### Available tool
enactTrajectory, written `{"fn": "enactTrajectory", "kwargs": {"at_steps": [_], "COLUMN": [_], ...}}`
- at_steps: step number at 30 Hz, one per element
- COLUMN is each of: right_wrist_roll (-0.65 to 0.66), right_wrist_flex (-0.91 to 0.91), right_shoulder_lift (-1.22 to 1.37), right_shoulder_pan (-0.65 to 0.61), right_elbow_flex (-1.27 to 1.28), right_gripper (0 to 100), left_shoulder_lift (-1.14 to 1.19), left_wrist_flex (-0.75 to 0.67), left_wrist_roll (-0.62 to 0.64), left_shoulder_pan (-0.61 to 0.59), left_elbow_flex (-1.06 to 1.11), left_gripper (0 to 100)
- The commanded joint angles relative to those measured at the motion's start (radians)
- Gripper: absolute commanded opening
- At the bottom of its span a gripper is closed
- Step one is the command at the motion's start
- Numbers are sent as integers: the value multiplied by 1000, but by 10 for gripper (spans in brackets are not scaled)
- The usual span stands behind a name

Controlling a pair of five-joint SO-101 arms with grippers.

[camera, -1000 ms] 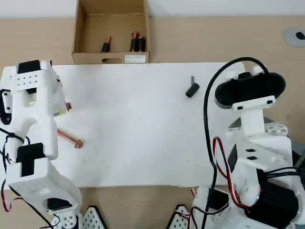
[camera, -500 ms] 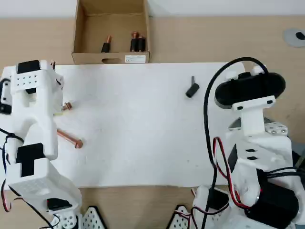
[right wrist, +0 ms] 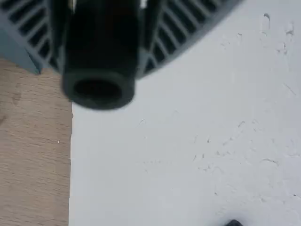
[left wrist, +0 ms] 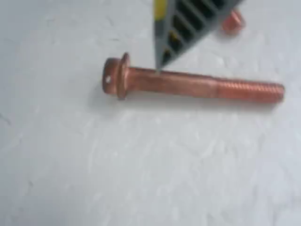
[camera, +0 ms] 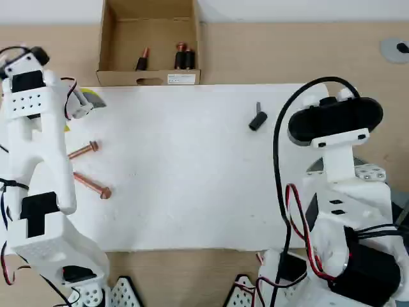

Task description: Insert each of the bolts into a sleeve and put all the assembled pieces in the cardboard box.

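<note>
Bolt pickup coming up, I'd say. The right gripper (right wrist: 101, 23) is clamped on a black sleeve (right wrist: 99, 87) over the edge of the white mat (camera: 192, 192). The left gripper (camera: 82, 102) hangs near a bolt (left wrist: 188, 84) lying loose on the mat; open or closed, I cannot tell. Next call: pinch it mid-shank, then line it up with the sleeve.

Left claw (camera: 80, 112) spread apart, just near-left of the cardboard box (camera: 148, 78); right claw (right wrist: 102, 23) clamped around a sleeve (right wrist: 99, 61), well to its right.

Bright, even light falls from above; the bolt (left wrist: 193, 87) casts a faint, soft shadow on the white mat (camera: 192, 192).
</note>
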Motion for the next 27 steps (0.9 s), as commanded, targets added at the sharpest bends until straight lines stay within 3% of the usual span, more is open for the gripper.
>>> {"fn": "enactTrajectory", "kwargs": {"at_steps": [1,4,8,10,15,21,27], "right_wrist_roll": [9,9,9,8,8,9,9], "right_wrist_flex": [2,2,2,2,2,2,2], "right_shoulder_lift": [-5,-2,-1,1,1,2,1], "right_shoulder_pan": [15,15,10,8,8,8,8], "right_elbow_flex": [-41,-41,-41,-41,-39,-31,13], "right_gripper": [12,12,12,12,12,12,12], "left_shoulder_lift": [-18,-8,-7,-7,-8,21,71], "left_wrist_flex": [40,81,66,61,60,-41,-48], "left_wrist_roll": [-121,-207,-473,-588,-701,-1026,-1132], "left_shoulder_pan": [-14,-5,8,8,-21,-31,-37], "left_elbow_flex": [-58,-83,-80,-78,-63,-9,35], "left_gripper": [343,242,0,29,42,42,43]}}
